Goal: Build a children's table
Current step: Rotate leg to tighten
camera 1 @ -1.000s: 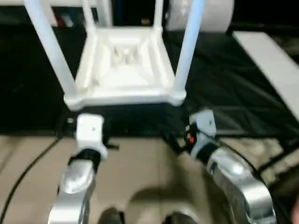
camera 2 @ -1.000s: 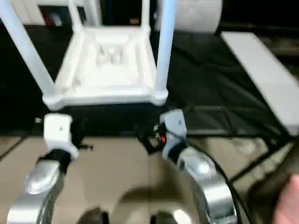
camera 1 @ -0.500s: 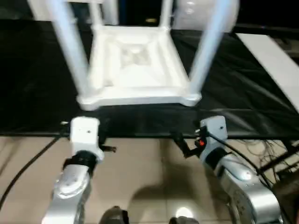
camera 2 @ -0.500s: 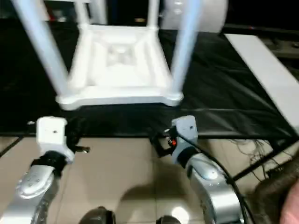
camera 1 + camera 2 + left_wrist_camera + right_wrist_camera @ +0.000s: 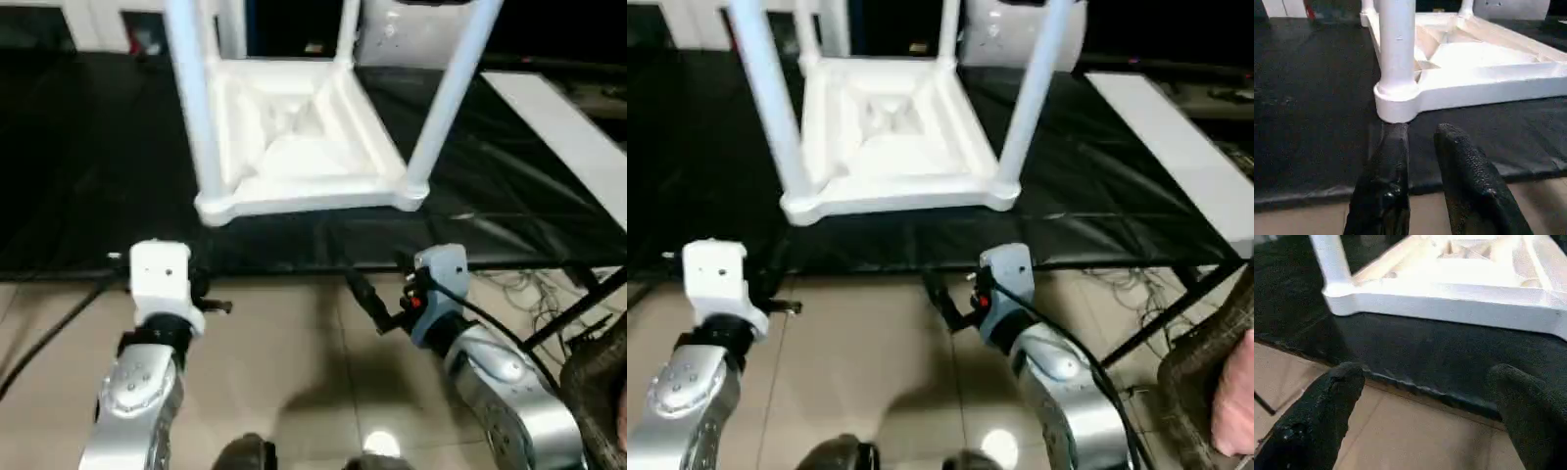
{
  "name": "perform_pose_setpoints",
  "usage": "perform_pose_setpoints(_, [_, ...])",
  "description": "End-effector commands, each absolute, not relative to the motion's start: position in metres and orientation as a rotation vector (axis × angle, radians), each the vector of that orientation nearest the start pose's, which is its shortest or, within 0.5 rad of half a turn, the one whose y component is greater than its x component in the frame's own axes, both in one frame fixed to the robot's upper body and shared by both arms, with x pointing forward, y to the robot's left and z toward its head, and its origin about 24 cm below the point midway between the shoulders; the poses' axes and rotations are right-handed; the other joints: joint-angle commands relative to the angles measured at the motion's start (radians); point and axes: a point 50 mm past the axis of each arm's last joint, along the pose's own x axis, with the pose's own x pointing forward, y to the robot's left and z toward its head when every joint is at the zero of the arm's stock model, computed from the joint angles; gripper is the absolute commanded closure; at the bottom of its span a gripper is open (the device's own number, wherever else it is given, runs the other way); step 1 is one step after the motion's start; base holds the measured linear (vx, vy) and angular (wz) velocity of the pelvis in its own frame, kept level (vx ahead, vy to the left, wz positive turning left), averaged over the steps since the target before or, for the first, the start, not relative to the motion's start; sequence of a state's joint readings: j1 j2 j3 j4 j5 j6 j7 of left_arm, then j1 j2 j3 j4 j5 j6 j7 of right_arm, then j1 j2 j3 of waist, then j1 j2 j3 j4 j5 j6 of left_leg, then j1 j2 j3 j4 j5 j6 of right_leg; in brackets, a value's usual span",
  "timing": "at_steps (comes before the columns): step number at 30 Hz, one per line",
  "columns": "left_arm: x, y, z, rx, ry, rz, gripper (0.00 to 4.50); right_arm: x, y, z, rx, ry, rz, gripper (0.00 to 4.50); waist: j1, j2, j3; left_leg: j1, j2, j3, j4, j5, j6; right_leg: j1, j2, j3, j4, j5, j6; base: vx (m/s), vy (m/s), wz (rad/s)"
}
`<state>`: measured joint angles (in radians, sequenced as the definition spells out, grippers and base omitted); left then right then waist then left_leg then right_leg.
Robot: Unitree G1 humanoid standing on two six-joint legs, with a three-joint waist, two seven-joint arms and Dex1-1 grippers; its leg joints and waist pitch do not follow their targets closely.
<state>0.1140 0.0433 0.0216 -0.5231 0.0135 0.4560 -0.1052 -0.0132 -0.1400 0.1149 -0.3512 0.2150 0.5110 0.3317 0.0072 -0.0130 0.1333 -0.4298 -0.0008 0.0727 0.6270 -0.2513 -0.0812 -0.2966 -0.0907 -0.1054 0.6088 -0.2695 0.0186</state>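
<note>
Four legs are already standing up out of the children's table (image 5: 294, 147), which sits upside down on a black mat (image 5: 88, 166); ribbed underside facing the ceiling, each round white leg rising from a corner socket; the near-left leg (image 5: 196, 98) and near-right leg (image 5: 451, 88) run up past the top edge of the head views, so I can't see their tips. The mat's front edge ends just short of the robot, and beyond it is tan tiled floor (image 5: 284, 343).

Both silver forearms hang over the floor on the near side of the mat, apart from the table and not touching it; the left gripper (image 5: 1418, 142) points at the near-left corner socket, its two black fingers (image 5: 1386, 166) held close with only a narrow gap, nothing between them; the right gripper (image 5: 1425, 382) faces the table's near edge, its fingers (image 5: 1322, 406) spread wide and empty.

Off to the robot's right a long white panel (image 5: 568, 137) lies along the mat; behind the table stands a white rounded thing (image 5: 1024, 34) I can't identify; some black cables (image 5: 549, 304) trail on the floor near the right arm.
</note>
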Motion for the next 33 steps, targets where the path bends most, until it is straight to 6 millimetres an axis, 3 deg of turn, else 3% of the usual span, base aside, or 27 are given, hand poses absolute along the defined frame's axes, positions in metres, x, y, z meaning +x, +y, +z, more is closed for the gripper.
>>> perform_pose_setpoints(1, [0.221, 0.156, 0.095, 0.047, 0.027, -0.076, 3.25, 0.239, -0.124, 0.078, 0.071, 0.158, 0.506, 0.00, -0.007, 0.000, -0.040, 0.029, 0.199, -0.101, 0.101, -0.101, -0.037, 0.047, -0.309, 0.120, -0.181, -0.390, -0.227, -0.056, 0.026, -0.27])
perform_pose_setpoints(2, [0.221, 0.156, 0.095, 0.047, 0.028, -0.076, 3.25, 0.239, -0.124, 0.078, 0.071, 0.158, 0.506, 0.00, -0.013, 0.008, -0.018, 0.037, 0.207, -0.105, 0.144, -0.083, -0.024, 0.043, -0.315, 0.092, -0.209, -0.548, -0.227, -0.056, 0.026, -0.27])
perform_pose_setpoints(3, [0.220, 0.155, 0.094, 0.045, 0.034, -0.078, 3.25, 0.240, -0.124, 0.078, 0.065, 0.157, 0.503, 0.00, -0.051, 0.028, 0.010, 0.018, 0.196, -0.099, 0.135, -0.169, -0.040, 0.072, -0.228, -0.017, -0.188, -0.787, -0.194, -0.011, 0.079, -0.41])
perform_pose_setpoints(4, [0.219, 0.155, 0.093, 0.047, 0.037, -0.079, 3.25, 0.240, -0.124, 0.078, 0.065, 0.156, 0.503, 0.00, -0.062, 0.059, 0.013, 0.042, 0.187, -0.102, 0.058, -0.407, -0.068, 0.062, -0.135, -0.064, -0.135, -0.820, -0.155, -0.022, 0.129, -0.15])
perform_pose_setpoints(5, [0.219, 0.154, 0.093, 0.048, 0.039, -0.080, 3.25, 0.240, -0.124, 0.078, 0.063, 0.156, 0.504, 0.00, -0.093, 0.062, 0.005, 0.058, 0.224, -0.185, -0.193, -1.177, -0.139, 0.043, 0.035, -0.017, 0.141, -0.288, -0.058, -0.022, 0.129, -0.15])
perform_pose_setpoints(6, [0.218, 0.153, 0.092, 0.041, 0.043, -0.083, 3.25, 0.240, -0.124, 0.078, 0.059, 0.155, 0.505, 0.00, -0.086, 0.061, 0.001, 0.069, 0.225, -0.196, -0.189, -1.168, -0.068, 0.043, 0.036, 0.005, 0.141, -0.231, -0.035, -0.063, 0.089, 0.02])
perform_pose_setpoints(7, [0.217, 0.152, 0.091, 0.031, 0.050, -0.085, 3.25, 0.241, -0.125, 0.078, 0.054, 0.153, 0.506, 0.00, -0.100, 0.063, -0.005, 0.114, 0.220, -0.188, -0.163, -1.105, 0.007, 0.004, 0.019, 0.033, 0.129, -0.209, -0.028, 0.000, 0.000, 0.00])
perform_pose_setpoints(9, [0.215, 0.151, 0.088, 0.005, 0.064, -0.092, 3.25, 0.241, -0.125, 0.078, 0.043, 0.154, 0.508, 0.00, -0.096, 0.026, -0.008, 0.109, 0.179, -0.169, -0.148, -0.943, 0.067, 0.029, 0.004, 0.067, 0.054, -0.282, -0.005, 0.000, 0.000, 0.00])
perform_pose_setpoints(10, [0.214, 0.150, 0.088, 0.000, 0.065, -0.095, 3.25, 0.241, -0.126, 0.078, 0.037, 0.156, 0.510, 0.00, -0.073, -0.003, -0.002, 0.087, 0.134, -0.105, -0.071, -0.668, 0.095, 0.052, -0.084, 0.129, -0.092, -0.526, -0.031, 0.032, -0.057, -0.07])
perform_pose_setpoints(11, [0.213, 0.150, 0.087, -0.003, 0.059, -0.094, 3.25, 0.241, -0.126, 0.077, 0.033, 0.158, 0.513, 0.00, -0.028, -0.021, -0.022, 0.026, 0.122, -0.042, 0.087, -0.216, 0.167, 0.128, -0.195, 0.232, -0.197, -0.782, -0.077, 0.032, -0.057, -0.07])
perform_pose_setpoints(12, [0.213, 0.151, 0.088, -0.006, 0.057, -0.086, 3.25, 0.241, -0.126, 0.077, 0.033, 0.159, 0.516, 0.00, -0.027, -0.031, -0.024, 0.003, 0.122, -0.036, 0.106, -0.088, 0.178, 0.141, -0.197, 0.244, -0.193, -0.756, -0.106, 0.072, -0.080, -0.03])
perform_pose_setpoints(13, [0.212, 0.152, 0.088, -0.016, 0.052, -0.066, 3.25, 0.241, -0.125, 0.077, 0.033, 0.159, 0.523, 0.00, -0.010, -0.029, -0.023, -0.017, 0.127, -0.033, 0.077, 0.063, 0.150, 0.136, -0.150, 0.196, -0.162, -0.567, -0.161, 0.083, -0.072, -0.05])
perform_pose_setpoints(14, [0.211, 0.153, 0.089, -0.025, 0.044, -0.059, 3.25, 0.241, -0.125, 0.077, 0.032, 0.159, 0.528, 0.00, 0.000, -0.027, -0.033, -0.007, 0.133, -0.020, -0.001, 0.216, 0.154, 0.105, -0.062, 0.136, -0.118, -0.272, -0.193, 0.083, -0.072, -0.05])
perform_pose_setpoints(15, [0.211, 0.154, 0.089, -0.028, 0.034, -0.057, 3.25, 0.242, -0.125, 0.077, 0.031, 0.159, 0.531, 0.00, 0.002, 0.007, -0.062, 0.041, 0.163, -0.019, -0.056, 0.421, 0.172, 0.069, -0.007, 0.077, -0.053, 0.065, -0.186, 0.103, -0.051, 0.01])
perform_pose_setpoints(16, [0.211, 0.154, 0.089, -0.022, 0.032, -0.054, 3.25, 0.242, -0.125, 0.077, 0.030, 0.159, 0.532, 0.00, -0.014, 0.014, -0.080, 0.065, 0.210, -0.050, -0.055, 0.538, 0.261, 0.034, 0.012, 0.075, 0.004, 0.354, -0.129, 0.133, 0.016, 0.01])
perform_pose_setpoints(18, [0.211, 0.155, 0.089, -0.012, 0.033, -0.048, 3.25, 0.243, -0.124, 0.077, 0.027, 0.160, 0.538, 0.00, -0.026, 0.035, -0.116, 0.148, 0.280, -0.120, -0.027, 0.802, 0.372, -0.040, -0.013, 0.102, 0.055, 0.414, -0.077, 0.119, 0.024, 0.02])
perform_pose_setpoints(19, [0.211, 0.157, 0.089, -0.007, 0.027, -0.030, 3.25, 0.244, -0.123, 0.076, 0.023, 0.160, 0.554, 0.00, -0.042, 0.035, -0.114, 0.185, 0.317, -0.173, -0.027, 1.060, 0.451, -0.088, -0.051, 0.141, 0.049, 0.266, -0.004, 0.000, 0.000, 0.00])
perform_pose_setpoints(20, [0.211, 0.158, 0.090, -0.005, 0.023, -0.019, 3.25, 0.244, -0.123, 0.076, 0.019, 0.161, 0.562, 0.00, -0.034, 0.020, -0.099, 0.160, 0.283, -0.168, -0.027, 1.075, 0.445, -0.089, -0.069, 0.166, 0.024, 0.244, 0.038, 0.000, 0.000, 0.00])
perform_pose_setpoints(21, [0.211, 0.158, 0.090, -0.005, 0.023, -0.017, 3.25, 0.244, -0.122, 0.076, 0.018, 0.161, 0.563, 0.00, -0.030, 0.005, -0.095, 0.128, 0.247, -0.147, -0.028, 0.972, 0.415, -0.067, -0.069, 0.174, 0.009, 0.283, 0.046, 0.000, 0.000, 0.00])
perform_pose_setpoints(22, [0.211, 0.159, 0.090, -0.008, 0.020, -0.014, 3.25, 0.245, -0.122, 0.076, 0.017, 0.161, 0.569, 0.00, -0.011, -0.025, -0.087, 0.026, 0.149, -0.061, -0.033, 0.635, 0.313, 0.018, -0.049, 0.163, -0.010, 0.464, 0.092, 0.000, 0.000, 0.00])
perform_pose_setpoints(23, [0.211, 0.159, 0.090, -0.009, 0.020, -0.014, 3.25, 0.245, -0.122, 0.076, 0.017, 0.161, 0.569, 0.00, 0.006, -0.026, -0.076, 0.025, 0.153, -0.024, -0.052, 0.254, 0.195, 0.022, -0.055, 0.161, -0.034, 0.468, 0.113, 0.000, 0.000, 0.00])
perform_pose_setpoints(24, [0.211, 0.159, 0.090, -0.012, 0.018, -0.014, 3.25, 0.245, -0.121, 0.076, 0.017, 0.161, 0.572, 0.00, 0.005, -0.024, -0.072, 0.031, 0.162, -0.021, -0.064, 0.142, 0.147, 0.025, -0.051, 0.150, -0.033, 0.432, 0.097, 0.000, 0.000, 0.00])
perform_pose_setpoints(25, [0.208, 0.158, 0.088, -0.024, 0.020, -0.038, 3.25, 0.244, -0.121, 0.076, 0.016, 0.162, 0.584, 0.00, 0.000, -0.010, -0.067, 0.043, 0.181, -0.026, -0.087, 0.026, 0.083, 0.024, -0.033, 0.128, -0.031, 0.339, 0.033, -0.059, 0.015, -0.06])
perform_pose_setpoints(26, [0.207, 0.157, 0.087, -0.028, 0.021, -0.050, 3.25, 0.244, -0.120, 0.076, 0.016, 0.163, 0.590, 0.00, -0.006, 0.000, -0.064, 0.057, 0.203, -0.032, -0.099, -0.056, 0.062, 0.010, -0.025, 0.124, -0.033, 0.250, -0.040, -0.059, 0.015, -0.06])
perform_pose_setpoints(28, [0.206, 0.157, 0.087, -0.034, 0.016, -0.063, 3.25, 0.245, -0.120, 0.076, 0.015, 0.163, 0.596, 0.00, -0.011, 0.004, -0.065, 0.065, 0.217, -0.027, -0.108, -0.110, 0.062, -0.001, -0.020, 0.124, -0.038, 0.159, -0.133, -0.058, 0.037, 0.01])
perform_pose_setpoints(29, [0.206, 0.157, 0.087, -0.031, 0.014, -0.065, 3.25, 0.245, -0.120, 0.076, 0.013, 0.162, 0.601, 0.00, -0.010, 0.001, -0.060, 0.060, 0.216, -0.018, -0.113, -0.131, 0.067, -0.002, -0.023, 0.128, -0.043, 0.115, -0.166, -0.058, 0.042, 0.03])
perform_pose_setpoints(33, [0.209, 0.156, 0.091, -0.054, -0.015, -0.092, 3.25, 0.245, -0.119, 0.075, 0.011, 0.165, 0.620, 0.00, 0.004, -0.002, -0.054, 0.061, 0.213, 0.005, -0.117, -0.220, 0.047, -0.019, -0.031, 0.140, -0.061, -0.059, -0.188, -0.064, 0.041, 0.02])
